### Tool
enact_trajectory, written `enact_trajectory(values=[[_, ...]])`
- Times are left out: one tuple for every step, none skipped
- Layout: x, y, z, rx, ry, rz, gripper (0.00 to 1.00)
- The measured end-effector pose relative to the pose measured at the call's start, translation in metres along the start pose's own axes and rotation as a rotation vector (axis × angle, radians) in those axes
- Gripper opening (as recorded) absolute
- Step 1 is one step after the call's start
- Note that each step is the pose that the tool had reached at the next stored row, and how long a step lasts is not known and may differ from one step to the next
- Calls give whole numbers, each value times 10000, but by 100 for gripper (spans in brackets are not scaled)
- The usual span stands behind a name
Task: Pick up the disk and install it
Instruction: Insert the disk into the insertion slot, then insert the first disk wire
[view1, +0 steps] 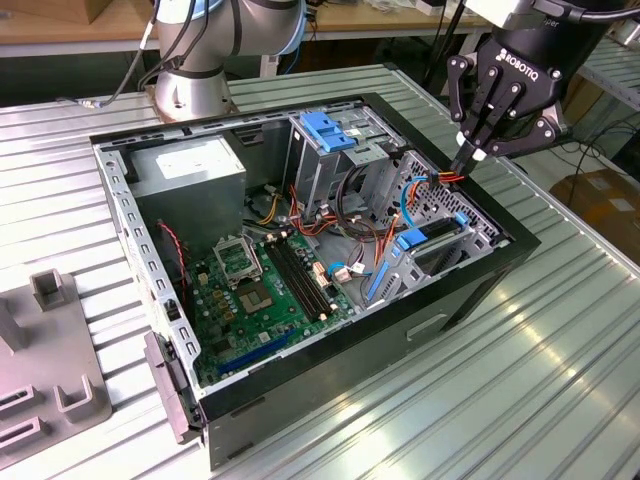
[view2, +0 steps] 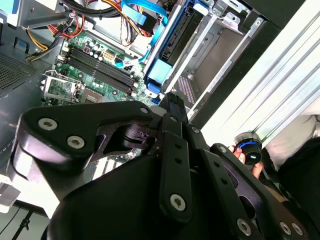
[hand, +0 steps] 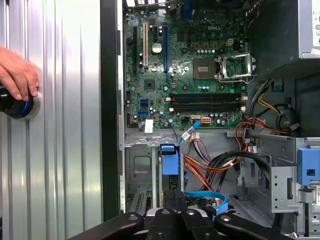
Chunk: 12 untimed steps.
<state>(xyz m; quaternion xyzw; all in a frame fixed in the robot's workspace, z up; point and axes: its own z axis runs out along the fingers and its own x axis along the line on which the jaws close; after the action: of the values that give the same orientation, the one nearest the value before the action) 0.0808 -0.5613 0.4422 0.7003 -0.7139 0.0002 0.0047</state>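
The disk (view1: 414, 240) stands on edge inside the drive bay at the front corner of the open computer case (view1: 480, 285), its blue rail showing on top. Its blue rail end also shows in both wrist views, as the disk (view2: 161, 67) and the disk (hand: 170, 162). My gripper (view1: 468, 156) hangs above the drive bay, over the disk's blue rail end. Its fingers are shut together with nothing between them. The shut fingertips (view2: 175, 102) point down toward the bay.
A grey power supply (view1: 190, 165) and a metal cage with a blue latch (view1: 330, 130) fill the case's rear. The motherboard (view1: 265, 285) lies on its floor. Grey fixtures (view1: 50, 350) stand at the exterior view's left. A hand (hand: 17, 75) rests on a black knob (hand: 17, 106) on the table.
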Motion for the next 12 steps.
enact_trajectory(values=[[0, 0, 0, 0, 0, 0, 11], [0, 0, 0, 0, 0, 0, 11], [0, 0, 0, 0, 0, 0, 11], [0, 0, 1, 0, -1, 0, 11], [0, 0, 1, 0, -1, 0, 11], [0, 0, 1, 0, 0, 0, 11], [0, -9, 2, 0, -3, -1, 11], [0, -25, 2, 0, -1, 0, 11], [-1, -63, 3, 0, -1, -1, 11], [-2, -114, 6, 0, -1, 1, 11], [-3, -155, 9, 1, 1, 1, 11], [-4, -197, 13, 0, 3, 0, 11]])
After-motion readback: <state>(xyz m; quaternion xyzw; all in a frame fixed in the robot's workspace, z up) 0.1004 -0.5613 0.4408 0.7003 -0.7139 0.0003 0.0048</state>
